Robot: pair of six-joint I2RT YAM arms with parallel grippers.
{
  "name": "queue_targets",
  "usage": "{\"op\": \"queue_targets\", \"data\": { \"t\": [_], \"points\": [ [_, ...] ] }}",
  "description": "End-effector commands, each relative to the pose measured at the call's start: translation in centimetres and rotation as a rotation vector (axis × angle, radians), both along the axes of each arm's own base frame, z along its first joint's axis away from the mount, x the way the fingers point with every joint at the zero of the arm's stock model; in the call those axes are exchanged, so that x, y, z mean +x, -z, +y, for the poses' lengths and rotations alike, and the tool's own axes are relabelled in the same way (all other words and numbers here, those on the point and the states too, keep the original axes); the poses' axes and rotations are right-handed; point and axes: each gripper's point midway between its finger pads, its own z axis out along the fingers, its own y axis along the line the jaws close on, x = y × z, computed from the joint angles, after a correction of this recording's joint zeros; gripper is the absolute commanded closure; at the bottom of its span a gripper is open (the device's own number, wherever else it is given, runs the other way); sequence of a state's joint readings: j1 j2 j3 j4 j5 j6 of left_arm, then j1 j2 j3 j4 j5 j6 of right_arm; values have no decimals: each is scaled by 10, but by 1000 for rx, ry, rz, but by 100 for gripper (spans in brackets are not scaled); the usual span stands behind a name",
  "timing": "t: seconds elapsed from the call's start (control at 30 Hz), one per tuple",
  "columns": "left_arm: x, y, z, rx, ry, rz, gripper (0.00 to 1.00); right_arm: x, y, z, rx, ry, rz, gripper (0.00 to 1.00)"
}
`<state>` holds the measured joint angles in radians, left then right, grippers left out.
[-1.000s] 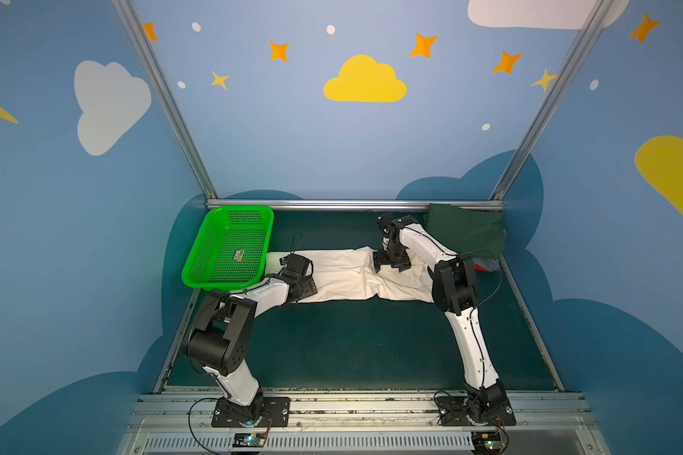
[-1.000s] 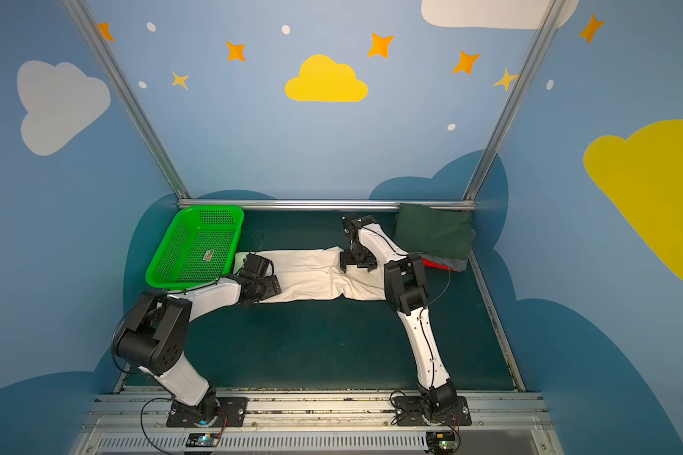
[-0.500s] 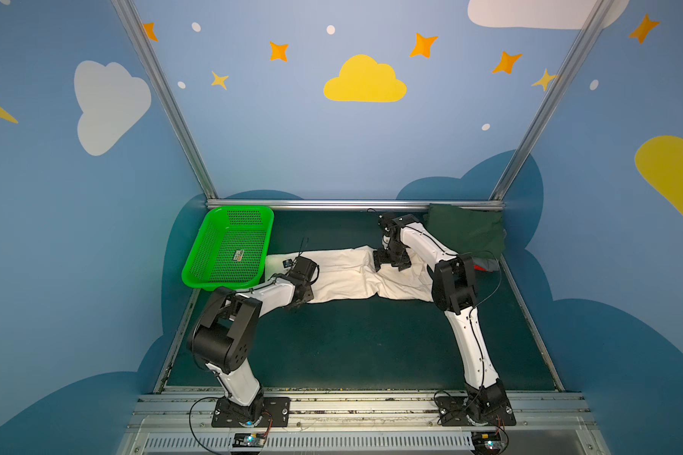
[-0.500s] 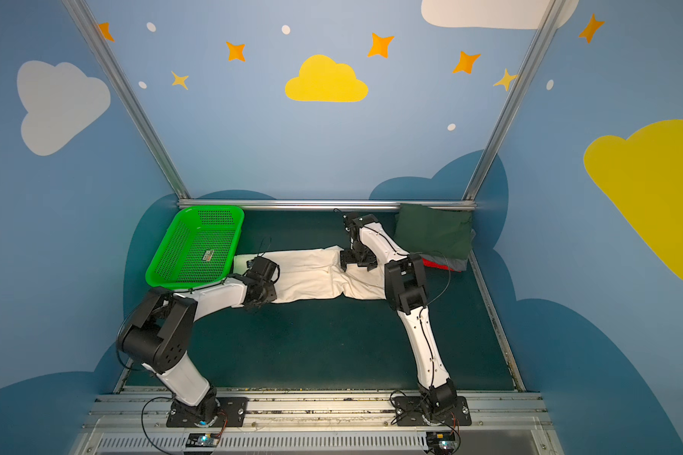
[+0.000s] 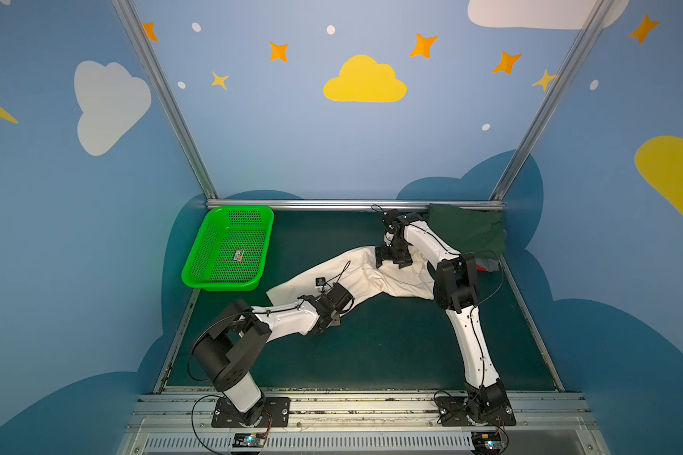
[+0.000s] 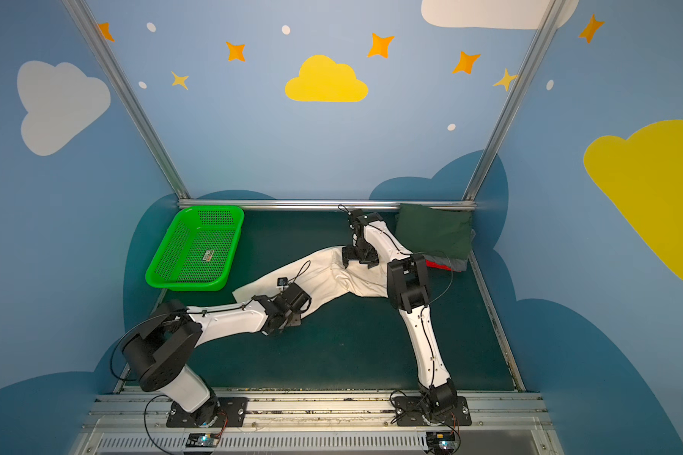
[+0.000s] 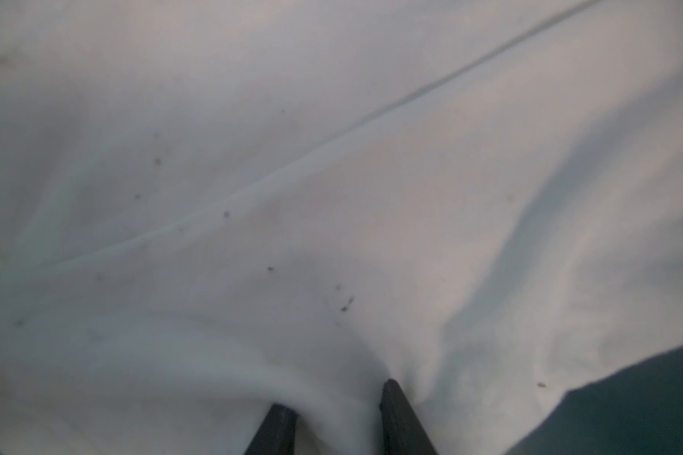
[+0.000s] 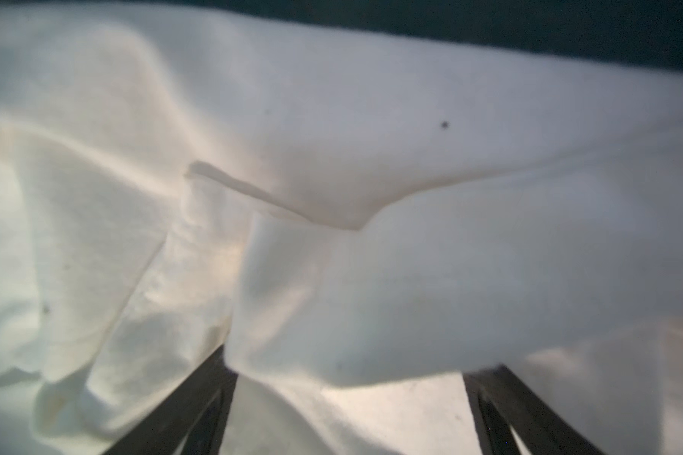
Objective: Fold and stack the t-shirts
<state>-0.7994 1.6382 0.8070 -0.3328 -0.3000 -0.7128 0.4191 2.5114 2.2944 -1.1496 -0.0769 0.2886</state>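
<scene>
We note that the dark green table mat carries every item. The cream-white tee lies crumpled in a long diagonal band across the mat's middle, visible in both top views. It runs from near the front of the green basket towards the far right corner. In that corner the folded dark green tee tops a stack, and we see the edges of a grey tee and a red tee beneath it. The basket stands at the far left. The right gripper rests on the cream-white tee's far end, jaws spread wide, with a loose flap between them. The left gripper is clenched on a pinched ridge of the tee's near edge.
</scene>
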Motion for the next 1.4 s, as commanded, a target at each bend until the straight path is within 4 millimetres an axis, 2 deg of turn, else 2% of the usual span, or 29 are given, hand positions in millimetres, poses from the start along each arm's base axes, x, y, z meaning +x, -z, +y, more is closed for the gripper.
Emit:
{"op": "queue_targets", "data": {
  "t": [0.0,0.1,0.2,0.3,0.33,0.47,0.6,0.7,0.83,0.97,1.17,1.37],
  "points": [
    [-99,43,39,133,-2,380,65,9,-3,0,18,-3,-15,11],
    [-107,33,36,114,-15,364,64,14,-29,-7,12,25,-87,11],
    [-112,20,35,61,-36,343,58,14,-61,-13,33,54,-165,11],
    [-107,2,36,35,-37,301,50,6,-85,-23,23,86,-211,11],
    [-104,-3,38,33,-40,291,45,3,-89,-26,22,98,-220,11],
    [-90,-20,43,-31,-69,261,39,-14,-96,-39,12,148,-232,11],
    [-71,-33,56,-75,-107,213,33,-33,-84,-52,0,187,-202,11],
    [-58,-39,68,-97,-136,191,32,-44,-66,-58,-3,198,-151,11],
    [-44,-40,82,-97,-162,185,31,-51,-41,-65,-44,197,-87,11],
    [-36,-32,93,-76,-184,203,30,-51,-18,-68,-67,189,-33,12],
    [-40,-13,97,-40,-188,256,30,-41,3,-62,-77,146,32,12],
    [-54,0,95,-70,-214,282,30,-26,6,-50,-63,90,49,12]
  ]
}}
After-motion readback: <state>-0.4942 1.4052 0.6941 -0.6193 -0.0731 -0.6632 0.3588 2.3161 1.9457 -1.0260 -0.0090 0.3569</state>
